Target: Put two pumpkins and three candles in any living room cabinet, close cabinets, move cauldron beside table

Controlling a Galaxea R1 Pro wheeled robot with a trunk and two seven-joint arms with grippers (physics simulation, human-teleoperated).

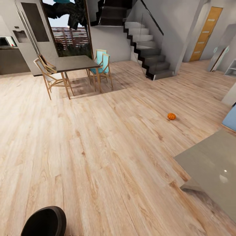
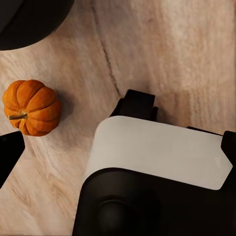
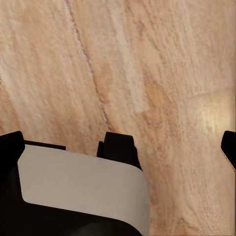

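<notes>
**Grippers empty, jaws not readable; two pumpkins on the floor**

Left gripper (image 2: pixel 10 157): in the left wrist view a dark fingertip enters at one edge and another dark corner at the opposite edge. Nothing sits between them, but I cannot tell from this how wide the jaws stand. Right gripper (image 3: pixel 118 147): same picture in the right wrist view, dark tips at both edges over bare wood floor (image 3: pixel 162 73), holding nothing; opening not determinable.

Pumpkin, near (image 2: pixel 31 107): lies on the planks just beside the left fingertip, not touching it, stem pointing sideways. A rounded black body (image 2: pixel 27 19), probably the cauldron, is near it. The head view shows that black shape (image 1: pixel 44 223) at the bottom edge.

Pumpkin, far (image 1: pixel 171 116): alone on open floor, well apart from the robot, between the staircase (image 1: pixel 147 49) and the grey table corner (image 1: pixel 213 170). Dining table (image 1: pixel 73 63) and chairs stand further off.

Handling judgement: small, rigid, likely light; the ribbed round shell could roll or squirt out of a shallow pinch. Best hold looks to be across the widest part, pads seated in opposite grooves, avoiding the stem.
</notes>
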